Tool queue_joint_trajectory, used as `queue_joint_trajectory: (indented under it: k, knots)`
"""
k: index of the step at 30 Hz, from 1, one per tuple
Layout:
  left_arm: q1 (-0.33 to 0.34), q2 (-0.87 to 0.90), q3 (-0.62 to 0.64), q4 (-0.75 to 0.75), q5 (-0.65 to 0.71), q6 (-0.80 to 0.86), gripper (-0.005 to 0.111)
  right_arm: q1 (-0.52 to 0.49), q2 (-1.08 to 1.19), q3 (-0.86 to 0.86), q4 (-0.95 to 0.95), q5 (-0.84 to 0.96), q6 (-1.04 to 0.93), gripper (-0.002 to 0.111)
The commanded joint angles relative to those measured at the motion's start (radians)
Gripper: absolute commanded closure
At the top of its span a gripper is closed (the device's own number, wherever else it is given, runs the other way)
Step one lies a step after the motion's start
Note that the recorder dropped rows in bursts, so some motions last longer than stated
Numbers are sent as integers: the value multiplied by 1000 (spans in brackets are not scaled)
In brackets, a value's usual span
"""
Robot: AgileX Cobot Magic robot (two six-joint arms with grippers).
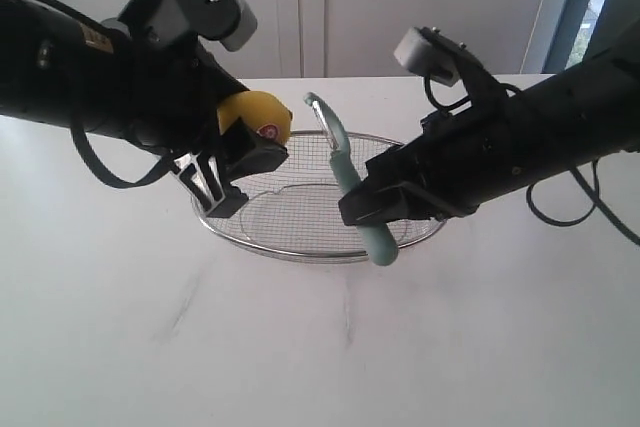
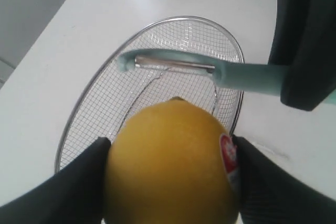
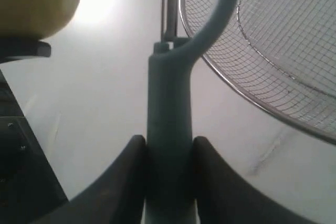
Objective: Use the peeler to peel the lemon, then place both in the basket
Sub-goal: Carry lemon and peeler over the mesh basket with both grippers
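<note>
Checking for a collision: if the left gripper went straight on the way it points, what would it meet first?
Probably the peeler: its blade lies across the path just beyond the lemon held in the left gripper, with the basket further on. Depth is unclear.

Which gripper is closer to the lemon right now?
Left. The left gripper is shut on the lemon; the right gripper holds the peeler beside it, not touching.

Over the basket (image 1: 290, 217) at frame centre I have little room: my left gripper (image 1: 248, 132) gripping the lemon (image 1: 260, 110) and my right gripper (image 1: 375, 209) clamping the peeler (image 1: 343, 162) hang above it, a narrow gap between. The table (image 1: 320, 347) across the lower frame lies open.
</note>
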Motion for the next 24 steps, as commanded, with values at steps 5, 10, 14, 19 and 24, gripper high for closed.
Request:
queue_joint_trajectory:
  k: [5,10,14,19,24]
  knots:
    - [-33,-5,1,-29,-39,67,107,50,56,2,70,20,-45,108]
    - [-33,-5,1,-34,-39,72,107,93,56,2,113,22,-48,108]
    - [-33,-5,1,-34,-20,72,107,97,56,2,116,20,-48,108]
    - [-33,-5,1,-34,-18,75,107,97,54,2,137,20,-48,108]
    - [-33,-5,1,-34,-18,75,107,97,54,2,137,20,-48,108]
